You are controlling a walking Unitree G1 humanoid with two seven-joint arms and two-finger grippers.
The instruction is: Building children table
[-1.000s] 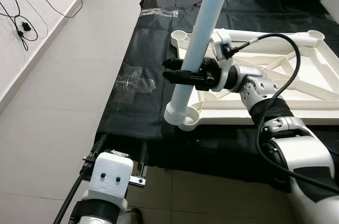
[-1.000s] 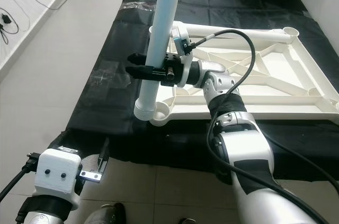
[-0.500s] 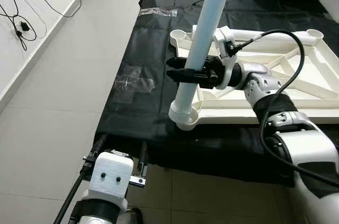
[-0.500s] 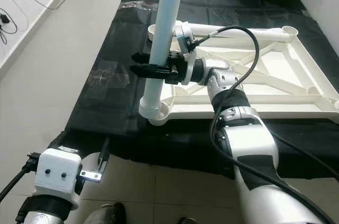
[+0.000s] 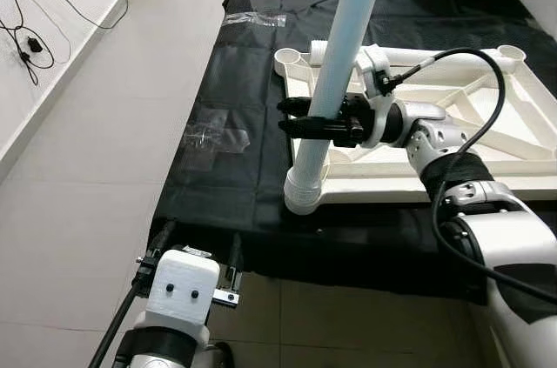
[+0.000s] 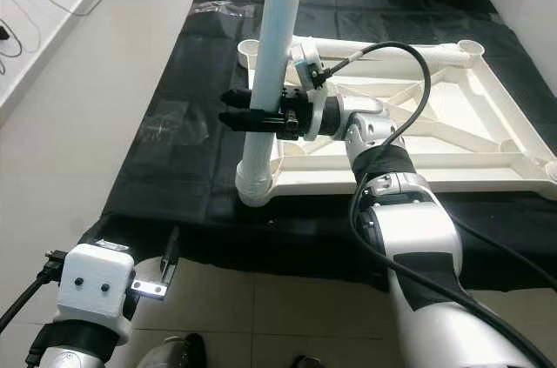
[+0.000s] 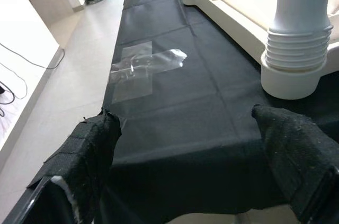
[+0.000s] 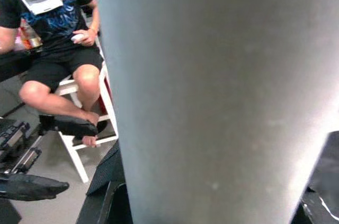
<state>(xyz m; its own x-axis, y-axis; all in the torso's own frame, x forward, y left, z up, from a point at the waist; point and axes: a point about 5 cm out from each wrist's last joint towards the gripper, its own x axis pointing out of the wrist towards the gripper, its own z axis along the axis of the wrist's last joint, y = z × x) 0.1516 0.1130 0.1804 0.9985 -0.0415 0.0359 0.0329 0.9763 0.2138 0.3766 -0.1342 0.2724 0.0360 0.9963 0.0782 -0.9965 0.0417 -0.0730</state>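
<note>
Your surface (image 5: 252, 55), draped in black cloth, stood on pale tile beside a white wall. One tabletop (image 5: 487, 137) lay upside down on it. Your right claw (image 5: 291, 116) clamped the one pale-blue leg (image 5: 335, 81), whose base had shifted toward 3 o'clock into the corner socket (image 5: 300, 198). Your left claw (image 7: 185, 144) hung with fingers apart.

The right arm (image 5: 487, 237) is silver with black joint bands and a looping black cable (image 5: 474, 98). The left wrist (image 5: 181, 285) wears a white block with two dark screw holes.
</note>
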